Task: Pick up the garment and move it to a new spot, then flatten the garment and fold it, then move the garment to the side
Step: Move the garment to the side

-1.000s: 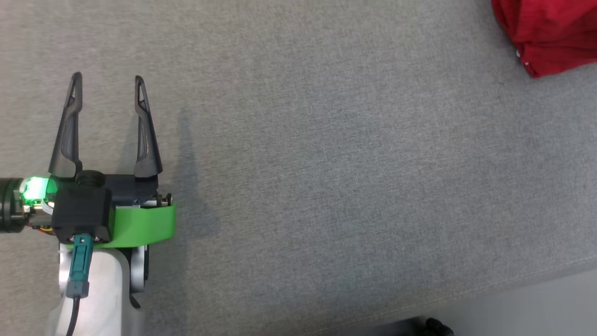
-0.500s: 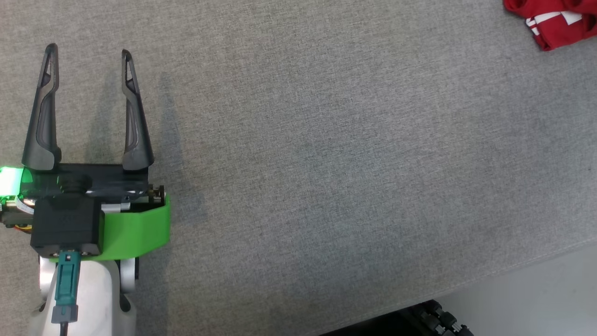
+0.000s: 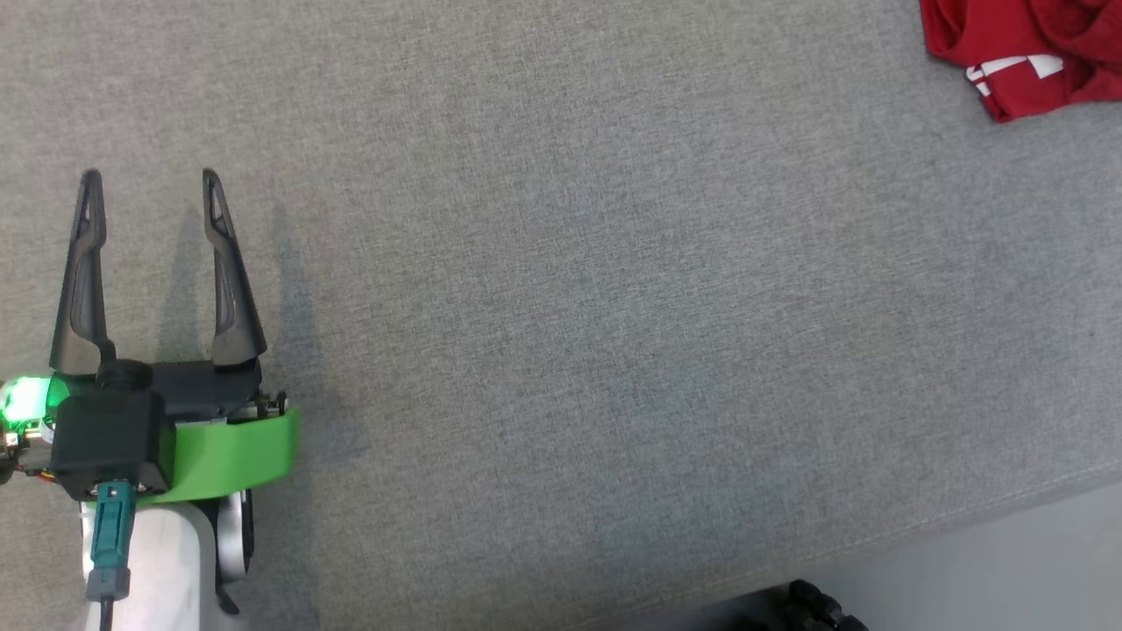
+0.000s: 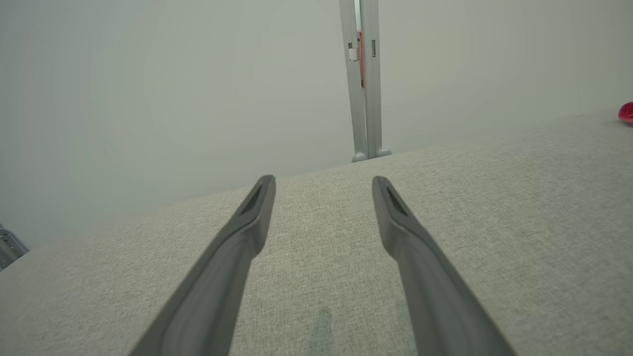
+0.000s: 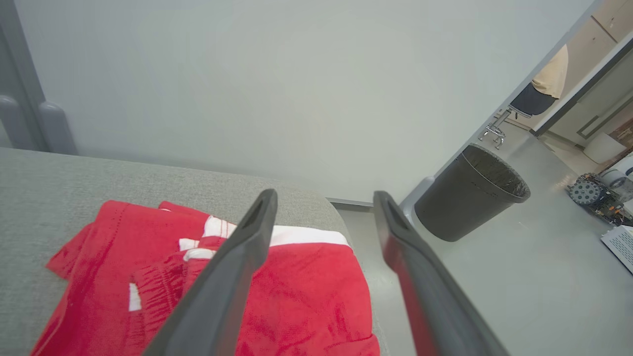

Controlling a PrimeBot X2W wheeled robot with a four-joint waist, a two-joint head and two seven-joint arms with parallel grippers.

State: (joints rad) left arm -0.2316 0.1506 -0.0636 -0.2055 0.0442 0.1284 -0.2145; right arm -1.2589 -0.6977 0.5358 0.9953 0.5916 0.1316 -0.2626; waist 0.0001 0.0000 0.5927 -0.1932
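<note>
at the near left of the grey surface (image 3: 614,307) the left gripper (image 3: 150,175) hangs over bare cloth, its fingers spread apart and holding nothing. at the far right corner the red garment (image 3: 1026,53), white-striped, lies crumpled. the right gripper (image 5: 325,194) is above it, fingers released wide, gripping nothing. past that edge a black bin (image 5: 470,198) stands on the floor (image 5: 494,296).

no legible txt; white marks on garment (image 3: 1008,35) unreadable.
</note>
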